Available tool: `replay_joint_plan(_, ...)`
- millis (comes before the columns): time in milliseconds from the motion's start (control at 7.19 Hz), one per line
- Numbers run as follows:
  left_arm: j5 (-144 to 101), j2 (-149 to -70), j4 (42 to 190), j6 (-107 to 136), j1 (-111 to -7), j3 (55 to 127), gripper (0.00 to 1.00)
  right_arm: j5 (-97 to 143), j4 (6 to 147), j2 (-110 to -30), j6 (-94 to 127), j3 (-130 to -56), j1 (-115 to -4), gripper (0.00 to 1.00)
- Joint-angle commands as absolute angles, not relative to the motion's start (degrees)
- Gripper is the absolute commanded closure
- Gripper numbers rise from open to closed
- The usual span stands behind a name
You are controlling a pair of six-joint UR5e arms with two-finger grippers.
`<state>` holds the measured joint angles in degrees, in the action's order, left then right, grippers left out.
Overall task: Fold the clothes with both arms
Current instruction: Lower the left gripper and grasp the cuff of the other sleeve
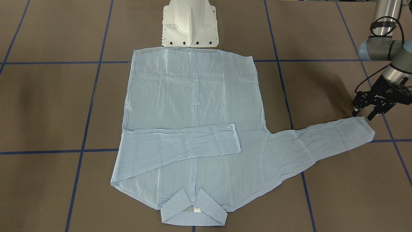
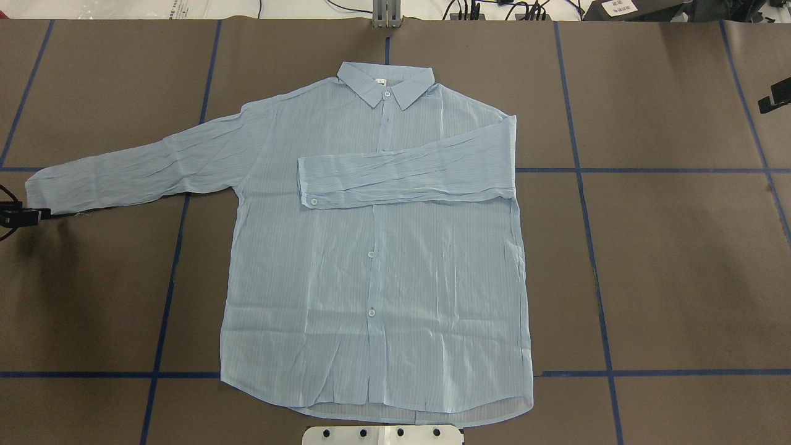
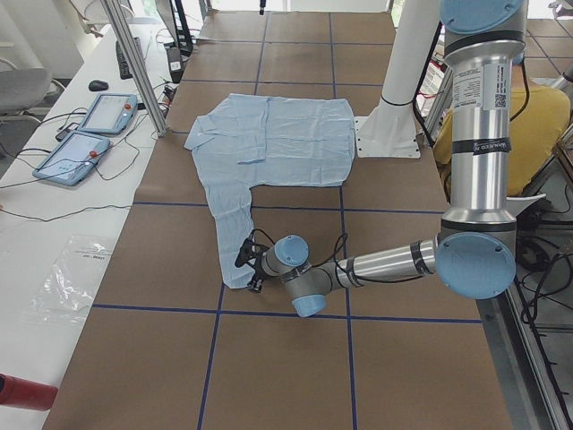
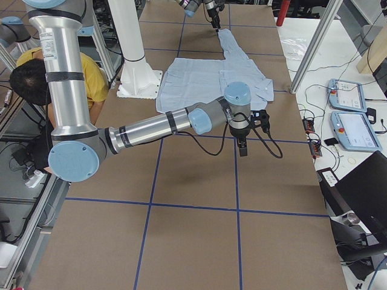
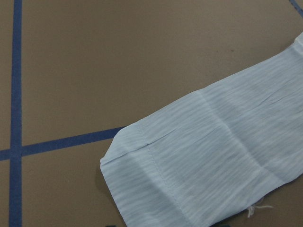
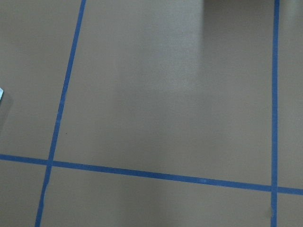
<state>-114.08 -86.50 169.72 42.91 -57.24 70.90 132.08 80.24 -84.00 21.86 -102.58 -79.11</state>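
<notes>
The pale blue shirt (image 2: 371, 259) lies flat and buttoned, front up, collar (image 1: 193, 206) away from the robot. One sleeve (image 2: 408, 176) is folded across the chest. The other sleeve stretches out flat toward my left side, its cuff (image 1: 362, 127) also filling the left wrist view (image 5: 156, 179). My left gripper (image 1: 363, 115) is open and empty, fingertips low beside the cuff's edge. My right gripper (image 4: 242, 147) hangs over bare table off the shirt's other side. Only a black part of it shows at the overhead view's edge (image 2: 775, 99). It is open.
The white pedestal base (image 1: 190, 24) stands at the shirt's hem. Blue tape lines (image 6: 142, 172) cross the brown table. A side bench with tablets (image 3: 85, 134) and a metal post (image 3: 143, 81) line the far edge. A person in yellow (image 4: 36, 78) sits behind the robot.
</notes>
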Motion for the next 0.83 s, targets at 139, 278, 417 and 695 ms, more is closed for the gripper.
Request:
replay_joint_plan(139,-114.00,-86.66,169.72,42.63,-56.51,70.49,0.36,132.01,80.24,-84.11,21.88,-102.57,-79.10,0.00)
replay_joint_plan(278,-113.99,-86.66,169.72,42.54,-56.51,70.40,0.50,132.01,80.24,-84.11,21.88,-102.57,-79.10,0.00)
replay_joint_plan(417,-114.08,-86.66,169.63,42.63,-56.51,70.31,0.76,132.01,80.24,-84.02,21.88,-102.66,-79.10,0.00)
replay_joint_plan(695,-114.60,-86.49,169.80,42.45,-56.51,70.75,1.00,132.01,80.24,-84.02,21.97,-102.66,-79.10,0.00)
